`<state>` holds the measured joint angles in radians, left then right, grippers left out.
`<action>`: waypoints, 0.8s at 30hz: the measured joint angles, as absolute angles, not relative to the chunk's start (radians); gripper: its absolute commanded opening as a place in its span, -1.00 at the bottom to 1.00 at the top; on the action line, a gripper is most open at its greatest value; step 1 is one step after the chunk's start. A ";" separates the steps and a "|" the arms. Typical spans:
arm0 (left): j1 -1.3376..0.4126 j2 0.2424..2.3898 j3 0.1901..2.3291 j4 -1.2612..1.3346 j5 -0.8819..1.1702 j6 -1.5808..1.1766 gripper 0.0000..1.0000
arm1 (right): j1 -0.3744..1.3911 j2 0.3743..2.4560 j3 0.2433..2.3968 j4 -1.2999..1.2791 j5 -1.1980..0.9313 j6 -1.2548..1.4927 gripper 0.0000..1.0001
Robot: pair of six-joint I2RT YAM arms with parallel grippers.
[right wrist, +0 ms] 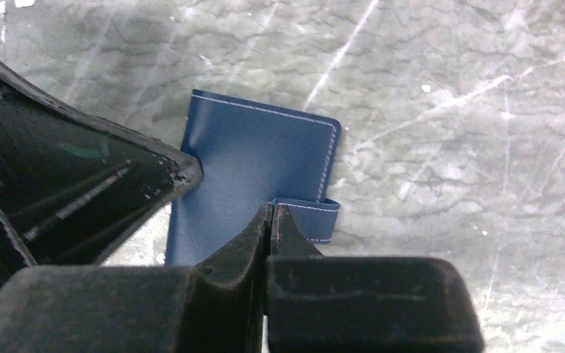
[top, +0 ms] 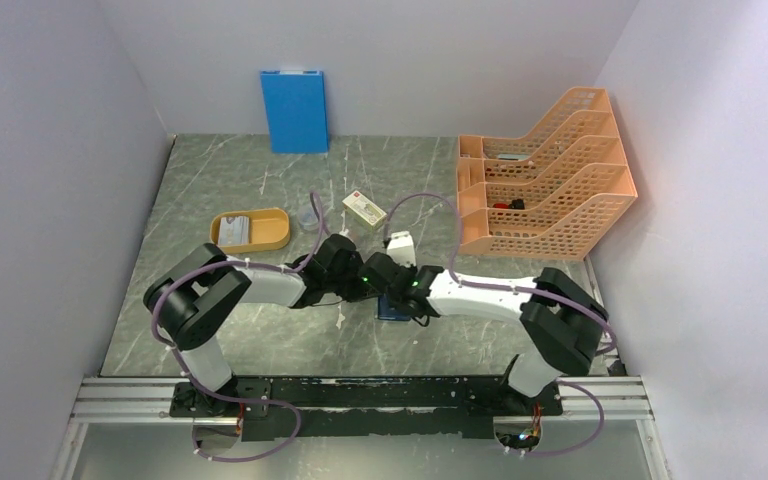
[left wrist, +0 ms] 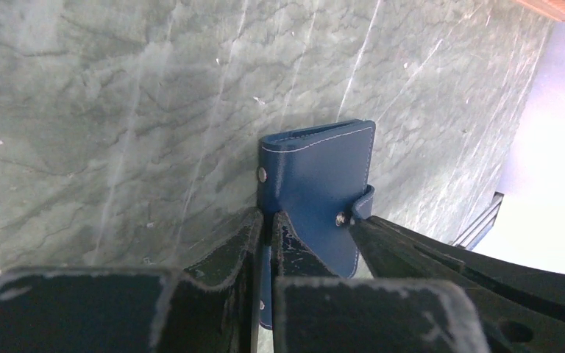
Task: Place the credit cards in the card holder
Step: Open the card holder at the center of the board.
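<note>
The left gripper (left wrist: 267, 220) pinches the folded card holder (left wrist: 316, 176); the right gripper (right wrist: 272, 213), pressed together, touches its tab (right wrist: 316, 218). The orange tray (top: 272, 230) holds a credit card (top: 237, 231).

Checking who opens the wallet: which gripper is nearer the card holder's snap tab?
Right. The right gripper is closed right at the snap tab; the left gripper pinches the card holder at the edge away from the tab.

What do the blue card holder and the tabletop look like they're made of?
The card holder looks like smooth matte leather or imitation leather: pale stitching lines its edges, with metal snap studs. The tabletop looks like grey-green marble or a marble-print surface, with white veins; which one I cannot tell.
</note>
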<state>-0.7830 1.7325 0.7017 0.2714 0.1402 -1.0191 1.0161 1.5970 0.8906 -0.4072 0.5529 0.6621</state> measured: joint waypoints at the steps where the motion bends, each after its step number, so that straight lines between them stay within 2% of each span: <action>1: -0.785 1.737 0.702 0.280 0.142 -1.023 -0.90 | 1.008 1.581 0.882 -0.411 0.546 0.667 -1.00; 12: -0.785 1.759 0.710 0.313 0.144 -1.039 -0.90 | 0.941 1.401 0.797 -0.423 0.446 0.719 -1.00; 13: -0.785 1.752 0.710 0.307 0.144 -1.030 -0.82 | 0.939 1.360 0.783 -0.415 0.416 0.719 -1.00; 17: -0.785 1.724 0.707 0.272 0.144 -1.005 -0.13 | 0.937 1.315 0.776 -0.408 0.368 0.711 -1.00; 19: -0.785 1.696 0.699 0.249 0.152 -0.995 0.12 | 0.937 1.273 0.775 -0.402 0.336 0.703 -1.00; 21: -0.785 1.660 0.694 0.219 0.154 -0.980 0.26 | 0.937 1.236 0.775 -0.390 0.309 0.693 -1.00; 24: -0.785 1.608 0.678 0.165 0.154 -0.959 0.38 | 0.937 1.206 0.775 -0.379 0.279 0.677 -1.00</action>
